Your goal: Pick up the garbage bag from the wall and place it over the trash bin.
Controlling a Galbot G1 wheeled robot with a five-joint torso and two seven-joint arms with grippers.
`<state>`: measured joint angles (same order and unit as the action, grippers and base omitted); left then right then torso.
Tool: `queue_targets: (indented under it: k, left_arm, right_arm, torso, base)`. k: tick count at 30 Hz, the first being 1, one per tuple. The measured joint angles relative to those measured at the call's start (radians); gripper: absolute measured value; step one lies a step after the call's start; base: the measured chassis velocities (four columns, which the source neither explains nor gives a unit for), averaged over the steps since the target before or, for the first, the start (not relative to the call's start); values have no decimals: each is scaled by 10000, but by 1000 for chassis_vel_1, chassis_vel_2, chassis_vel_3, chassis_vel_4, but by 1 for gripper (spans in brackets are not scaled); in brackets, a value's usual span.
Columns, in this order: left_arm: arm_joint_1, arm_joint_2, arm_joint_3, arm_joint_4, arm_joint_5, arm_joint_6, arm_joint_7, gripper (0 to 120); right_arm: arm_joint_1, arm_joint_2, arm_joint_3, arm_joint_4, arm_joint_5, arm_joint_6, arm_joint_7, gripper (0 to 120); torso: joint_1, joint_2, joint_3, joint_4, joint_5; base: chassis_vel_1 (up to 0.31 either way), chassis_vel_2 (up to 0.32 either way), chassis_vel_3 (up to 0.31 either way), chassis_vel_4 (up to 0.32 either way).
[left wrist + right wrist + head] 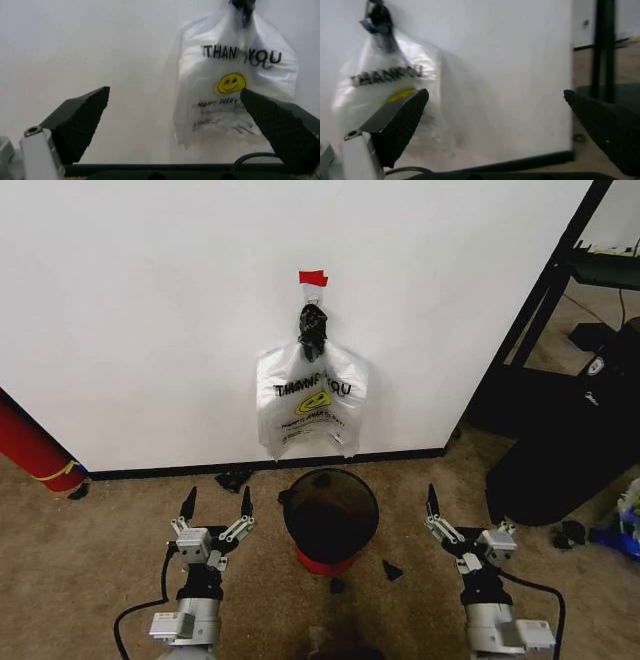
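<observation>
Step in hand: the approach, nothing grasped yet. The garbage bag (312,398) hangs flat on the wall (150,310), bunched under a black knot (313,325) with a red tape strip (313,278) just above; it carries "THANK YOU" lettering and a yellow smiley. In the head view it sits at 12 o'clock from the trash bin (331,518), which stands on the carpet (90,560) directly below it, near the black baseboard (170,470).

The left gripper (217,505) hovers low at 9 o'clock of the bin, jaws spread wide, holding nothing. The right gripper (432,502) hovers at 3 o'clock of the bin; its wrist view shows both pads far apart, also empty. Both are well apart from the bag.

Next move, as judged: one arm must rise and reach toward 12 o'clock to pinch the thin film, likely near the knot, and lift it free of the hook; crinkly plastic may slip or tear.

Around: small black scraps (392,570) lie by the bin's red base; a large black bulk (560,450) at 3 o'clock and a red cylinder (28,442) at 9 o'clock. The bin itself stands below the reach path.
</observation>
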<state>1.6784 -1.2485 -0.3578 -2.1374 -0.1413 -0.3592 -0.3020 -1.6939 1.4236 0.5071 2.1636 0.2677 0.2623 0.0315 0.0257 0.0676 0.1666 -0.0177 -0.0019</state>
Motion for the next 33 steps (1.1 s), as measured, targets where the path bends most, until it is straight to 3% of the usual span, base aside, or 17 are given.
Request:
queue_targets:
  k: [8,11,12,16,18,24,33]
  left_arm:
    - [285,-99,-269,-3,143,-17,-32,100]
    - [357,-261,-401,-104,320,8,-49,100]
    - [357,-261,-401,-104,320,8,-49,100]
    - [522,-465,-504,-126,613,17,-49,100]
    - [705,-604,-617,-151,782,-41,-50,100]
    - [857,-819,-758,-148,918,-141,-81,100]
    - [792,-857,-742,-1,922,-141,-94,100]
  right_arm:
    - [1866,-1659,-480,-594,2676,-768,-927,100]
    - [3680,-2397,-1473,-1490,4146,-1196,-1574,100]
    - [3680,-2397,-1473,-1490,4146,-1196,-1574,100]
    - [5867,-2616,-2847,-2845,5004,-1483,-2137,100]
    - [7426,-2370,-3853,-4073,5498,-1629,-2318,100]
    - [9791,-1285,-4760,-5956,6691,-1753,-2436,100]
    - [10761,-218,-4442,-7072,8306,-2099,-2959,100]
  torso:
    - [0,0,0,4,-1]
    - [0,0,1,0,1]
    - [0,0,1,0,1]
    - [1,-1,1,4,0]
    - [1,-2,3,2,1]
    - [2,-2,2,3,-5]
    - [1,-2,1,2,-1]
  base:
    - [0,0,0,0]
    - [0,0,0,0]
    - [0,0,0,0]
    - [0,0,0,0]
    - [0,0,0,0]
    - [0,0,0,0]
    - [0,0,0,0]
